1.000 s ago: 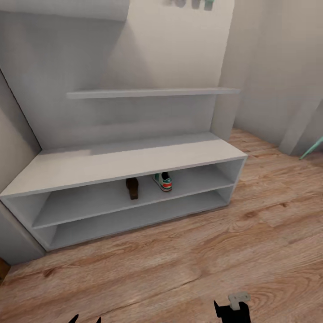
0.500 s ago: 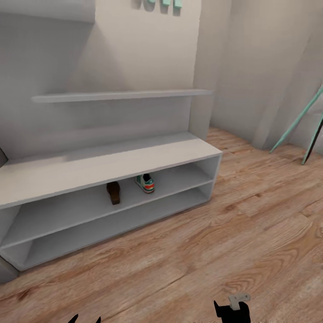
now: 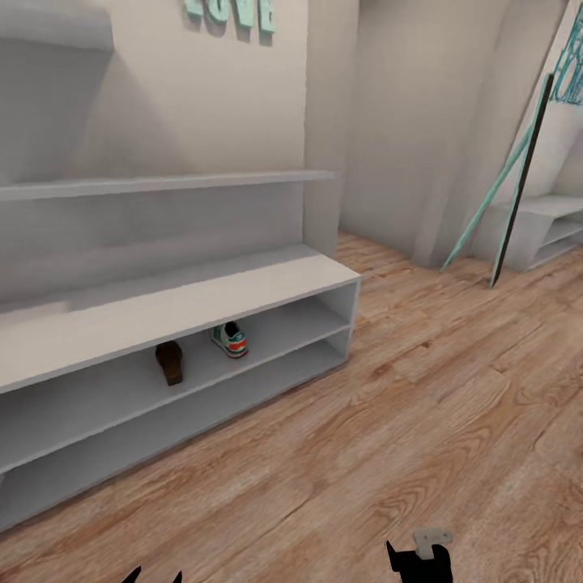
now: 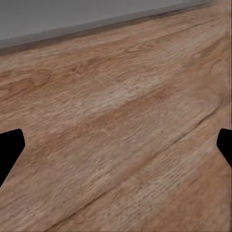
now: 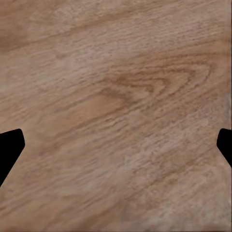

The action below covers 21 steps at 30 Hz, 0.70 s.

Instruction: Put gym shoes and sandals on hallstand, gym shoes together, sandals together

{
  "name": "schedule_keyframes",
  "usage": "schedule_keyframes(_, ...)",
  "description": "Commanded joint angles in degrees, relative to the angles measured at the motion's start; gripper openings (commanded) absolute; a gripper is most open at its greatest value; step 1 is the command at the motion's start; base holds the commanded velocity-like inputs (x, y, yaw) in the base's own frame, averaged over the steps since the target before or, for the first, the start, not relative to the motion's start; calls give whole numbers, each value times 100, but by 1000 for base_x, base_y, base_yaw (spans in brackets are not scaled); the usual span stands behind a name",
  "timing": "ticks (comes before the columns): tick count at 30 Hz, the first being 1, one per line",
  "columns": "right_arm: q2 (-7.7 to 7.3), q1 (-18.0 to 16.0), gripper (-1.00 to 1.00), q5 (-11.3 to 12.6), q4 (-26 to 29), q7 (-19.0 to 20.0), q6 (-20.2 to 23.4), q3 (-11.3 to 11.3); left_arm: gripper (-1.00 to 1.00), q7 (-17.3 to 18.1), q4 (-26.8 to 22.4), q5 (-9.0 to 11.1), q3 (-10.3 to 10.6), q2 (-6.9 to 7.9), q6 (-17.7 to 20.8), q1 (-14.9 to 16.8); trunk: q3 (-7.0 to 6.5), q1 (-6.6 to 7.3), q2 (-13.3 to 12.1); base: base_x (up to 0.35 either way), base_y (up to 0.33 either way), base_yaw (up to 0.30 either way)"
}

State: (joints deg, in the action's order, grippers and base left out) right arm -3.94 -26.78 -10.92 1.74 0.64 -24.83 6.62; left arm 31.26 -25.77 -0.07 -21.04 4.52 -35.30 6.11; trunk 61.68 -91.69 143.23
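The pale-grey hallstand (image 3: 202,295) stands at the left of the head view, with a floating shelf on its back panel. On its upper open tier sit one dark brown sandal (image 3: 169,362) and, a short gap to its right, one white gym shoe (image 3: 230,339) with green and red-orange trim. The wood-plank corridor floor (image 3: 421,405) spreads in front. My left gripper (image 3: 152,576) (image 4: 116,150) and right gripper (image 3: 417,560) (image 5: 116,150) hang low over bare planks, both open, with nothing between the fingers.
Teal letters (image 3: 231,12) hang on the wall above the rack. At the far right a plain pale-grey bench (image 3: 542,231) stands against the wall, with a teal pole and a dark pole (image 3: 518,174) leaning in front of it. A wall corner (image 3: 324,162) juts out beside the hallstand.
The head camera has swung to the right, so the hallstand sits further left and the far-right bench and poles have come into view. The shoes and both grippers are unmoved.
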Motion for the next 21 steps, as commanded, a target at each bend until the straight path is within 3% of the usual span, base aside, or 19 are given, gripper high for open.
schedule_keyframes(1, 0, -4, 100, -51, -7, 7, -30, 50, 100, 56, 2, -2, -41, -4, -4, 2, -19, 20, -33, 0, 0, -282)
schedule_keyframes(21, -1, 6, 100, -51, -7, -34, -75, 50, 100, 56, 10, -10, -40, -12, -2, 4, -411, 460, -836, 0, 0, -292)
